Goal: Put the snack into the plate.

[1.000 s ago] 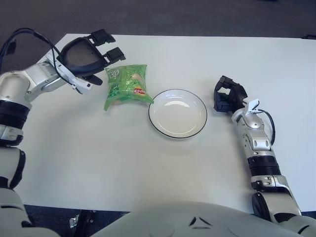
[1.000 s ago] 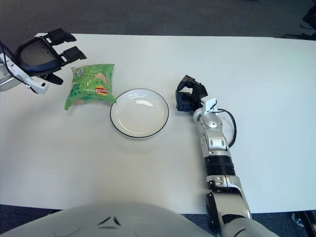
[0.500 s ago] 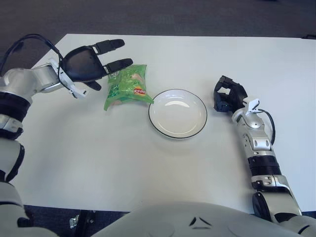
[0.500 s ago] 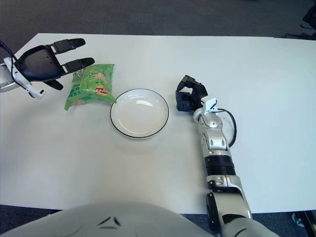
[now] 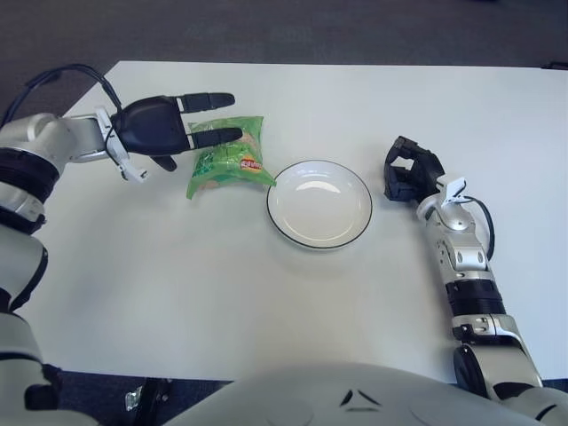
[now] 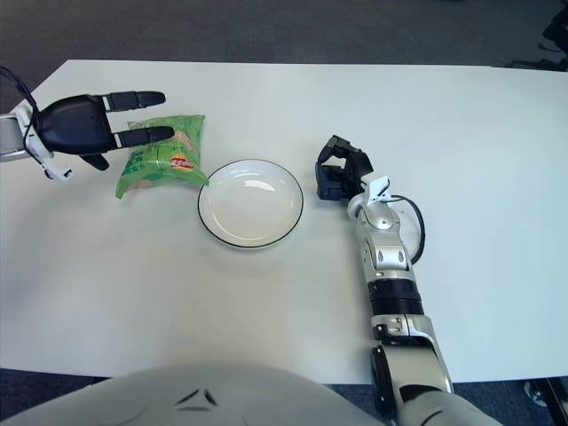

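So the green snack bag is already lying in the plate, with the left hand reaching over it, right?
Not quite: the green snack bag lies on the table beside the plate, not in it, as the left eye view shows. The left hand does reach over it, fingers spread.

White table (image 5: 266, 293) fills the view; dark floor (image 5: 266, 27) beyond it
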Available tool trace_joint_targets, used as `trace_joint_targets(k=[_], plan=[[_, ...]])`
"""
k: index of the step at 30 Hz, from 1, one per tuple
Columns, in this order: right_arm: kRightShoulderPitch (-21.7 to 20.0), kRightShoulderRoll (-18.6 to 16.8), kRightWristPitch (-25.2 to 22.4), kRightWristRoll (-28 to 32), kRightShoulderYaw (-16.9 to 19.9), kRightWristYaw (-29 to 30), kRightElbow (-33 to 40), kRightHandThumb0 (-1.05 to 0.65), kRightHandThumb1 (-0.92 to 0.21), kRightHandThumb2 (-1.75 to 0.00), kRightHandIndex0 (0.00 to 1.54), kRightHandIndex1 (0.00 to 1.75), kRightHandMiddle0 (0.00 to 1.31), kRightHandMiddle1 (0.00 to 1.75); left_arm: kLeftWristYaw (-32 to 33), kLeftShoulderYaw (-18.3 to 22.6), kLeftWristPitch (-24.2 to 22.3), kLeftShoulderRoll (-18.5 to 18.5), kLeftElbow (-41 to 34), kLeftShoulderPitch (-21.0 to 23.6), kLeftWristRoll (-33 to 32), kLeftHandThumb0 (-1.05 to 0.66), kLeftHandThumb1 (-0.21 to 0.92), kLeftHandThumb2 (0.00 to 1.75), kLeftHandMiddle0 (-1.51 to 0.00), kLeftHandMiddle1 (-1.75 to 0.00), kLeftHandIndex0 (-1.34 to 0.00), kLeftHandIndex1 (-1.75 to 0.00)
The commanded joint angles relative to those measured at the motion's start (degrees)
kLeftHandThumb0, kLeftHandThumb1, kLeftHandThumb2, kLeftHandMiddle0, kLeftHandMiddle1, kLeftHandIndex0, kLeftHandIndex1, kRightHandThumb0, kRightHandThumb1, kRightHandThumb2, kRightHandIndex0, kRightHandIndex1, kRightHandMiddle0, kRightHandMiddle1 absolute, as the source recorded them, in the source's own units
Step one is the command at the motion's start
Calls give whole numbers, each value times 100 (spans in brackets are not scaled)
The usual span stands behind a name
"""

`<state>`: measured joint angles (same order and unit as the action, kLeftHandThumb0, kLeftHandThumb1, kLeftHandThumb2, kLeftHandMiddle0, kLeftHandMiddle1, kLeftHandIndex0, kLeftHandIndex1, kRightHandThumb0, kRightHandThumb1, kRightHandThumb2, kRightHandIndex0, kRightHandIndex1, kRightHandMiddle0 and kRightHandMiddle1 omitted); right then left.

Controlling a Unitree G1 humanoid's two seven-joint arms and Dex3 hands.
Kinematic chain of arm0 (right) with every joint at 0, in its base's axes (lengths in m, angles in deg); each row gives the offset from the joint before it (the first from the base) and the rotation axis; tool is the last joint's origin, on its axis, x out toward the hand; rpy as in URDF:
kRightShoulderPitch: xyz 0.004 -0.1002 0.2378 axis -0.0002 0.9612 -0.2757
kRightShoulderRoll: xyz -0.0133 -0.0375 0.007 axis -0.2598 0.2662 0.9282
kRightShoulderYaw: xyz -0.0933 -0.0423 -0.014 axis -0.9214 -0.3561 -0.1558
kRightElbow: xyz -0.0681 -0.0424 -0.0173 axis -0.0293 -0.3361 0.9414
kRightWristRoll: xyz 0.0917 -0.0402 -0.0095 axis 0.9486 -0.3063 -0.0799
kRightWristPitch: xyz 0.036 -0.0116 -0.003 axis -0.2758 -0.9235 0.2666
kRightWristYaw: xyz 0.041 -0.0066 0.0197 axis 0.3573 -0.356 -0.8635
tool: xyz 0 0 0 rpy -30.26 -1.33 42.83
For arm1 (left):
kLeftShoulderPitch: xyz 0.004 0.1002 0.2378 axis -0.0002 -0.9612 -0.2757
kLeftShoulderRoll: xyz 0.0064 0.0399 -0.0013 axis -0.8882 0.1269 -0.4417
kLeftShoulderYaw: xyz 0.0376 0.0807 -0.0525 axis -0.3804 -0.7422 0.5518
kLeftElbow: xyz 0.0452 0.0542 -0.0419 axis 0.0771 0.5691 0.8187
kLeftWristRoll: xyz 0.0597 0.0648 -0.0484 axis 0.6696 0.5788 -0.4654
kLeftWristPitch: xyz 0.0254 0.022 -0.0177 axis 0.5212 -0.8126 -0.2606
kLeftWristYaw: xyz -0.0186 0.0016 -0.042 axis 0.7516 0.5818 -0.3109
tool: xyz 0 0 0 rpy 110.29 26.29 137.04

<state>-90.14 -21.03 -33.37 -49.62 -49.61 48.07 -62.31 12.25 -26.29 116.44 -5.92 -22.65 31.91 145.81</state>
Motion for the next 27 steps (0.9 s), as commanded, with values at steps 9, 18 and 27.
trace_joint_targets(k=[9, 18, 27], plan=[[422, -54, -452, -155, -118, -9, -257, -50, -28, -136, 127, 175, 64, 175, -117, -740, 185, 433, 346, 508, 62, -101, 88, 18, 0, 0, 0, 0], [447, -46, -476, -147, -136, -17, -213, -50, -28, -136, 126, 175, 64, 175, -320, -918, 291, 618, 413, 643, -118, -100, 89, 18, 0, 0, 0, 0], [516, -53, -468, -112, -138, -49, -123, -50, -28, -136, 126, 175, 64, 175, -709, -852, 155, 983, 710, 731, -474, -95, 85, 16, 0, 0, 0, 0]])
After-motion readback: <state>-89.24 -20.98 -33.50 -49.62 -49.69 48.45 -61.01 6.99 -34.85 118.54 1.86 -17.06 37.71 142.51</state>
